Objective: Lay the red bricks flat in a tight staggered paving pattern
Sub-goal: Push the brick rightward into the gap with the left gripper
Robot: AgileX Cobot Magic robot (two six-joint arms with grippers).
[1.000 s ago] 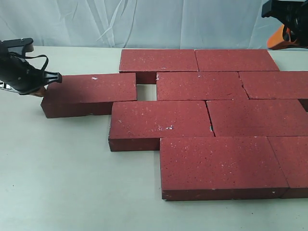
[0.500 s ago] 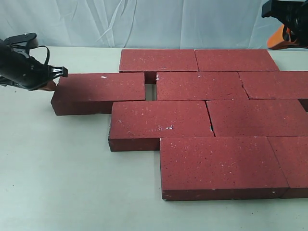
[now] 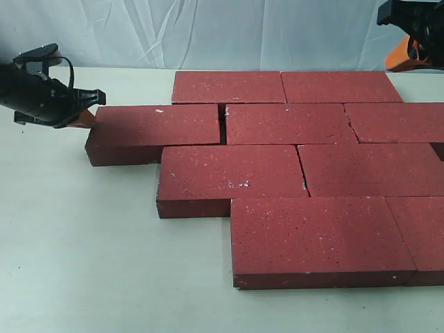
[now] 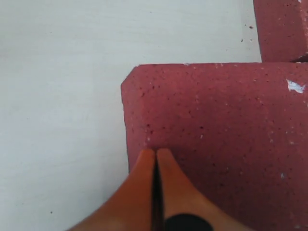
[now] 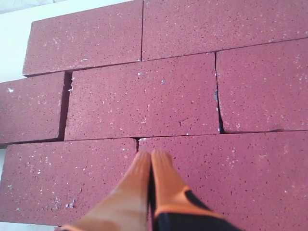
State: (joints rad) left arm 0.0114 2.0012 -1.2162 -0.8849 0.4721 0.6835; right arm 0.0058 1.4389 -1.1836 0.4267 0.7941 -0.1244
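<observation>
Red bricks (image 3: pixel 298 166) are laid flat in staggered rows on a pale table (image 3: pixel 83 243), spread from the middle to the right. The leftmost brick (image 3: pixel 156 125), in the second row from the far side, is parted from its right neighbour by a thin gap. Against its left end the left gripper (image 3: pixel 89 116) is set, orange fingers pressed together, nothing grasped. The right gripper (image 5: pixel 150 155) is held over the far right, likewise clenched and empty

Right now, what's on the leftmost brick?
Nothing lies on the leftmost brick. The shut left gripper meets its end; in the wrist view its fingers cover one strip.
</observation>
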